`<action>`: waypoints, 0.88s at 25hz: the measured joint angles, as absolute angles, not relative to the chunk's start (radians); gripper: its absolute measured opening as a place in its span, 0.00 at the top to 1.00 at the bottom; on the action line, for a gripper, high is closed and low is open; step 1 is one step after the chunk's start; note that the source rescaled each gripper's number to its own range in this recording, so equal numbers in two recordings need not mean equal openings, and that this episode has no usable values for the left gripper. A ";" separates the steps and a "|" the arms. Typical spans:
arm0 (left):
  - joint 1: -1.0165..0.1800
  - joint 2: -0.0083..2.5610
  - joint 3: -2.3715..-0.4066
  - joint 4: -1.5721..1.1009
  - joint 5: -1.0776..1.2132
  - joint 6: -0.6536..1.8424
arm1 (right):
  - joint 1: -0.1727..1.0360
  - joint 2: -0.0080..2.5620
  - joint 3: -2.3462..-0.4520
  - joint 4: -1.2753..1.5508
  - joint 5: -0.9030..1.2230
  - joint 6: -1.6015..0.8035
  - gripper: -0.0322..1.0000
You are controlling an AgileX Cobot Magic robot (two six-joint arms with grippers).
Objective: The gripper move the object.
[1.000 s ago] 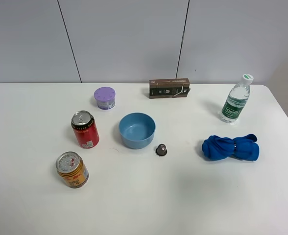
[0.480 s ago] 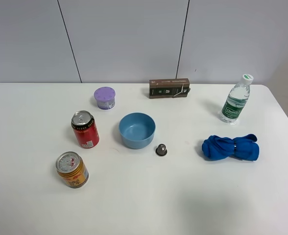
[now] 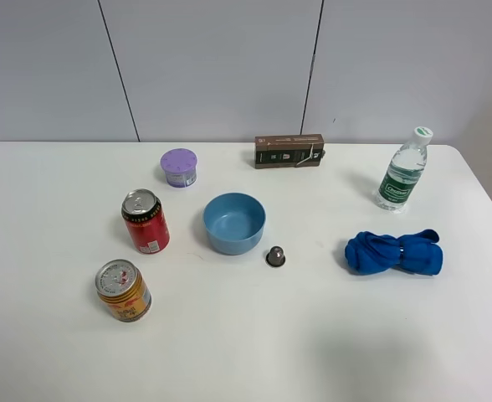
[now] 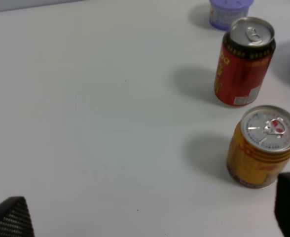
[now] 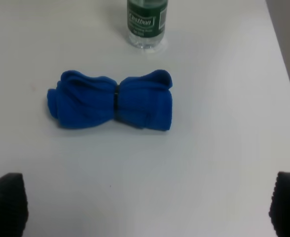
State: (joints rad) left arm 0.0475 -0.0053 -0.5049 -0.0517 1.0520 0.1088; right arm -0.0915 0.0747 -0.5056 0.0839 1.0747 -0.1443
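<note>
The short gold-orange can [image 3: 123,291] with a silver pull-tab top stands upright at the front left of the white table [image 3: 246,352]. In the left wrist view the can [image 4: 262,146] stands close to one black fingertip [image 4: 289,202] of my left gripper [image 4: 150,217], which is open and empty above the table. My right gripper [image 5: 146,205] is open and empty, its fingertips [image 5: 4,197] wide apart, short of a rolled blue cloth [image 5: 110,100]. Neither arm shows in the exterior high view.
A taller red can [image 3: 145,220] stands just behind the gold one. A blue bowl [image 3: 233,222], a small dark capsule [image 3: 275,256], a purple cup [image 3: 179,167], a brown box [image 3: 289,152], a water bottle [image 3: 401,172] and the blue cloth [image 3: 393,252] also stand on the table.
</note>
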 joint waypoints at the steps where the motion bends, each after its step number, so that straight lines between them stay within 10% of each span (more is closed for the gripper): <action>1: 0.048 -0.005 -0.505 -0.052 1.052 0.109 | -0.091 0.063 -0.506 0.084 1.075 -0.144 0.01; 22: 0.048 -0.005 -0.505 -0.052 1.052 0.109 | -0.091 -0.003 -0.506 0.073 1.075 -0.136 0.01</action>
